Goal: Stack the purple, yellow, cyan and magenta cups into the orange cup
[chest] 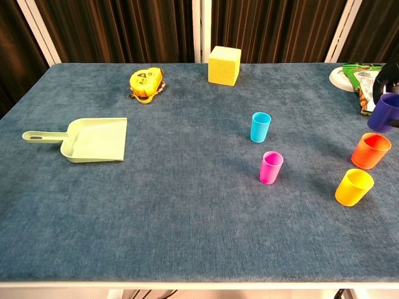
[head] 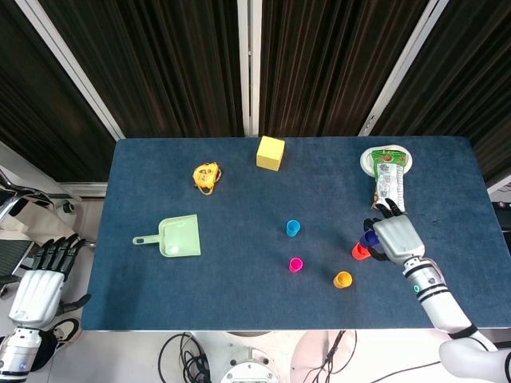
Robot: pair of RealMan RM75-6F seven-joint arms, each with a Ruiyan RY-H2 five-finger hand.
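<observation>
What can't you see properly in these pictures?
- Right robot hand: the chest view's right edge cuts it off, so its hold on the purple cup is hidden there.
- Purple cup: in the head view the hand covers most of it.
- Orange cup: partly hidden under the hand in the head view.
- Snack packet: its print is too small to read.
- Left robot hand: missing from the chest view.

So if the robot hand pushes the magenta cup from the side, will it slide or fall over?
The magenta cup would probably tip rather than slide: it stands upright, taller than wide, on a narrower base. The blue table cloth looks fuzzy, so it likely grips the base. The cup looks like thin plastic, probably light, and once down it could roll.
</observation>
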